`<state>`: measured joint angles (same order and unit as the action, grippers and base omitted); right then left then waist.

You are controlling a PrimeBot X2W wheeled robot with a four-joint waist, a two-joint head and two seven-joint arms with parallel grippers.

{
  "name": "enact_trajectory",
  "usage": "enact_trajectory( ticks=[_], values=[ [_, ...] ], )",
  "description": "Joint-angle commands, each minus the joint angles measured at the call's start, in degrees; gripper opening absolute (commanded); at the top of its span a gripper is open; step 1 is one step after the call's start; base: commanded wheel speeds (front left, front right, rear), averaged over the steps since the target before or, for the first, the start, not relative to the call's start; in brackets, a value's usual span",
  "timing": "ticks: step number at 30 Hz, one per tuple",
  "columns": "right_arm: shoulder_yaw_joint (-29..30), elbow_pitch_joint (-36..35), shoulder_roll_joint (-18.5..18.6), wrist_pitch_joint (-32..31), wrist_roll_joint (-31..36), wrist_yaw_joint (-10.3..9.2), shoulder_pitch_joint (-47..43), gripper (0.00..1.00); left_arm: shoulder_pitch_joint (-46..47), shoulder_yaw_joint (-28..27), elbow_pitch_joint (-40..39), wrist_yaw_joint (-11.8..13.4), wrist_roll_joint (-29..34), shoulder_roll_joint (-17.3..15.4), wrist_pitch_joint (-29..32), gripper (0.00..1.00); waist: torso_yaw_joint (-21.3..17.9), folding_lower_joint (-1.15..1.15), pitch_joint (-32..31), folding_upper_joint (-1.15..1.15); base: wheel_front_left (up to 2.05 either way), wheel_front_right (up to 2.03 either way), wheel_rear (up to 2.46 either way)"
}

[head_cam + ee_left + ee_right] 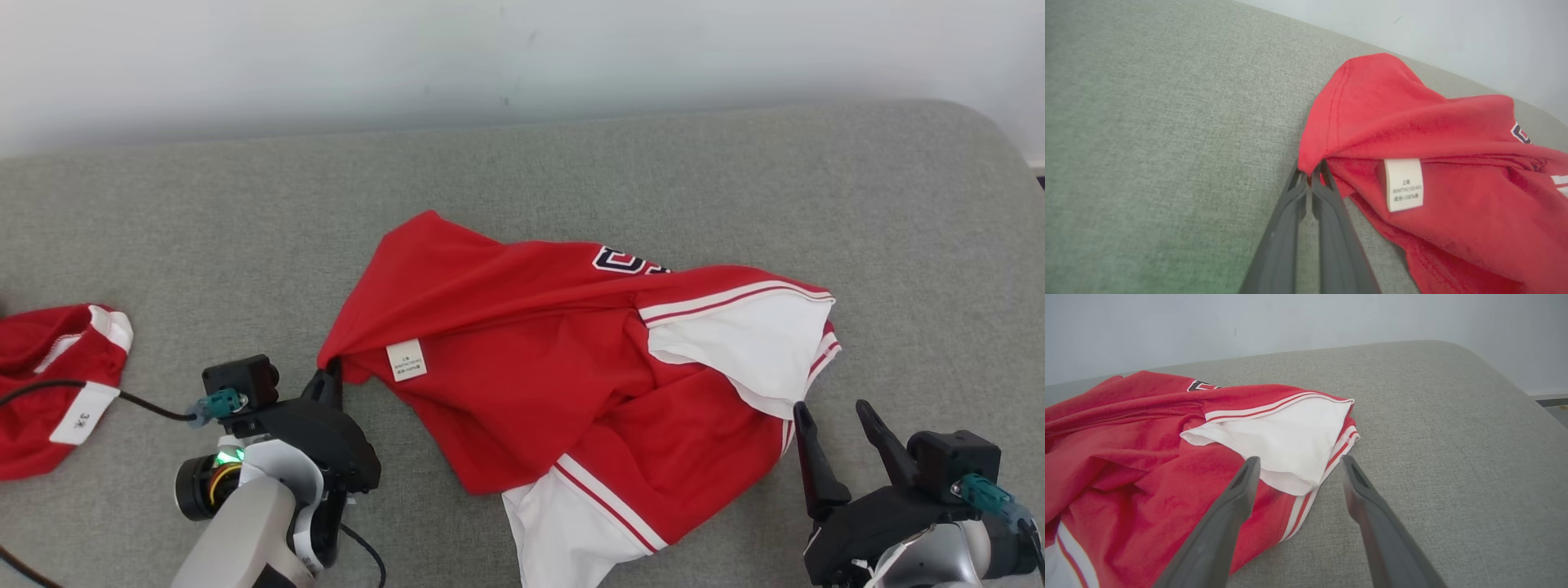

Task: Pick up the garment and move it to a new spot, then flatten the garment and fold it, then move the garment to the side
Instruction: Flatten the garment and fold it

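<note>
Left gripper (331, 377) fingers pinch a corner of the crumpled garment (531, 359); right gripper (833, 412) fingers spread, empty. We judge lifting, flattening and folding all remain.

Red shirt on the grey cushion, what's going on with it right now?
The robot's left gripper is shut on a corner of the crumpled red and white shirt, which lies on the grey cushion. Its right gripper is open near the white sleeve, gripping nothing. Nothing is flattened or folded yet. Another red garment lies off to the left.
</note>
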<state>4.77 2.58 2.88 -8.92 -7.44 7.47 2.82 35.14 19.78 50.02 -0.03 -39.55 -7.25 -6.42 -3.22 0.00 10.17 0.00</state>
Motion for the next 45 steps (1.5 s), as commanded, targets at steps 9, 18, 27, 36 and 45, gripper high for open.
enact_trajectory(
  ticks=[9,18,27,36,45],
  values=[
    [3.0,-1.0,0.0,-1.1,0.8,0.06,-1.3,1.0,-6.2,0.4,-8.7,1.5,-0.9,-0.1,-0.3,1.0,0.1,0.0,-3.1,0.0,0.0,0.0,0.0],
    [4.6,-0.5,0.0,-0.7,0.0,0.06,-2.4,1.0,-15.2,1.0,-20.2,4.2,1.9,-2.7,-5.2,1.0,0.0,0.0,-4.5,0.0,0.0,0.0,0.0],
    [4.6,4.6,0.0,-3.4,1.0,0.06,1.9,1.0,-13.0,2.7,-22.0,5.8,4.7,-4.0,-3.9,1.0,1.4,0.0,-3.0,0.0,0.0,0.0,0.0],
    [0.3,10.9,0.0,-8.1,6.4,0.06,10.3,1.0,-3.7,4.2,-11.7,4.7,5.2,-4.0,1.9,1.0,-0.3,0.0,0.4,0.0,0.0,0.0,0.0],
    [0.5,12.0,0.0,-7.4,7.0,0.06,12.9,1.0,1.6,4.0,-3.9,3.1,4.5,-3.3,0.5,0.68,-0.7,0.0,2.9,0.0,0.0,0.0,0.0]
  ],
)
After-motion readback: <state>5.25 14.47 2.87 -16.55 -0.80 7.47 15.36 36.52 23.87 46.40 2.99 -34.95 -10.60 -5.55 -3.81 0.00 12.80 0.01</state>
